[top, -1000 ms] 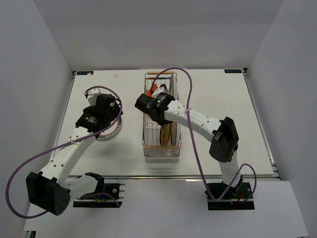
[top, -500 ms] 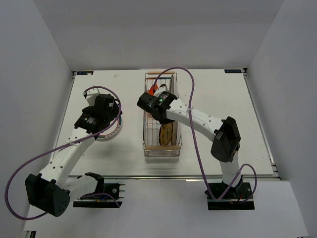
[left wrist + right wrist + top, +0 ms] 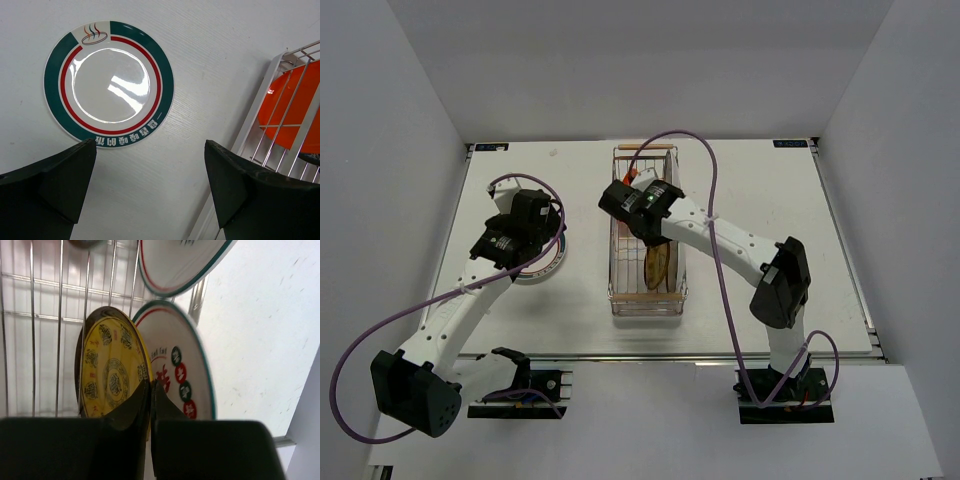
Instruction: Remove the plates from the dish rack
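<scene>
The dish rack [image 3: 618, 262] stands mid-table with plates on edge in it. In the right wrist view a yellow patterned plate [image 3: 107, 375] and a white plate with coloured dots [image 3: 182, 365] lean side by side, and a green-and-red-rimmed plate [image 3: 180, 262] stands beyond them. My right gripper [image 3: 151, 385] is shut just at the yellow plate's rim, and the rim runs down between its fingers. From above the right gripper [image 3: 645, 215] hangs over the rack's middle. My left gripper [image 3: 150, 144] stands open and empty above the table, near a green-rimmed plate [image 3: 109, 82] lying flat. An orange plate [image 3: 295, 107] sits at the rack's far end.
The rack's wire side [image 3: 260, 110] is close to my left gripper's right finger. White walls enclose the table on three sides. A purple cable [image 3: 705, 170] arcs over the right arm.
My right gripper has closed fully and shifted slightly over the rack, and the yellow plate below it leans differently. The left arm and the plate on the table have not moved.
</scene>
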